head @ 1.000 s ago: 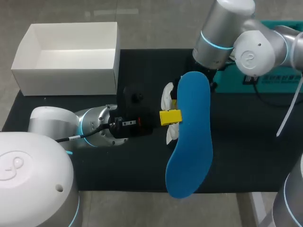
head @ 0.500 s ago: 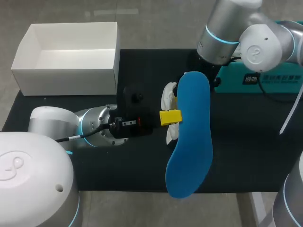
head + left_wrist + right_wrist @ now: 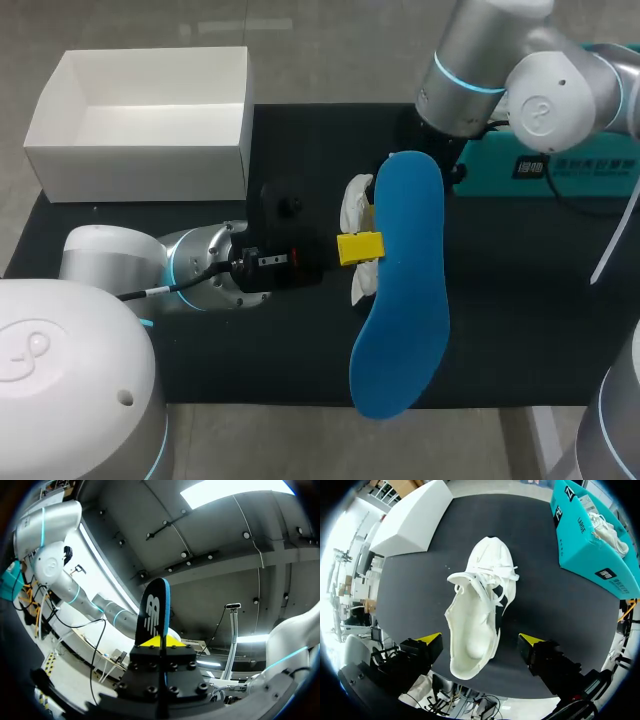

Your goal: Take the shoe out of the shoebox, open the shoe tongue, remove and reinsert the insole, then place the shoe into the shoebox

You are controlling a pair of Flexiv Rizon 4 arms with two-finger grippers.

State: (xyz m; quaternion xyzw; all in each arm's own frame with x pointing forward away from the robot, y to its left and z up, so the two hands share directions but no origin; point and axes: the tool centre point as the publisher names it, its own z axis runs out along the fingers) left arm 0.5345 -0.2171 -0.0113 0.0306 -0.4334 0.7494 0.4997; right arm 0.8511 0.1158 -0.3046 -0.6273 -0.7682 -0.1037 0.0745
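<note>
Insole, blue and broad face up, hung over the white shoe, long axis roughly in line with the shoe's, pinched at mid-edge by the closed left gripper. The shoe lay on the worktop ahead of the right gripper (fingers spread wide, holding nothing), which seemed best placed to steady it.

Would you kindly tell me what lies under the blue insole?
A white shoe lies under the insole, on the black mat. From above, only its edge shows beside the insole; the rest is covered. The right wrist view shows it whole.
</note>
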